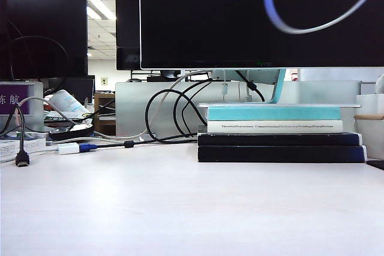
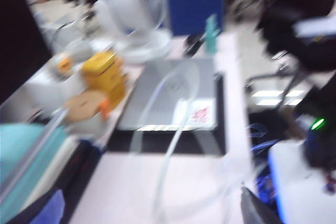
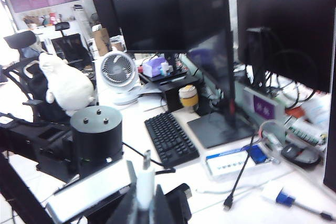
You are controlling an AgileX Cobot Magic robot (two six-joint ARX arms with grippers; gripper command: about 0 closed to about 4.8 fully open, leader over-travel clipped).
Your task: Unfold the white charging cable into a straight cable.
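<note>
Exterior view: a blurred loop of the thin white charging cable hangs before the black monitor; four stacked books, the white one's spine lettering small but readable. Left wrist view: cable blurred, left gripper open, empty. Right wrist view: right gripper clamps the cable's metal-tipped white connector.

White table, bare at centre. Book stack at 2 o'clock. White adapter with blue plug at 10 o'clock, black cables looping at 12.
</note>
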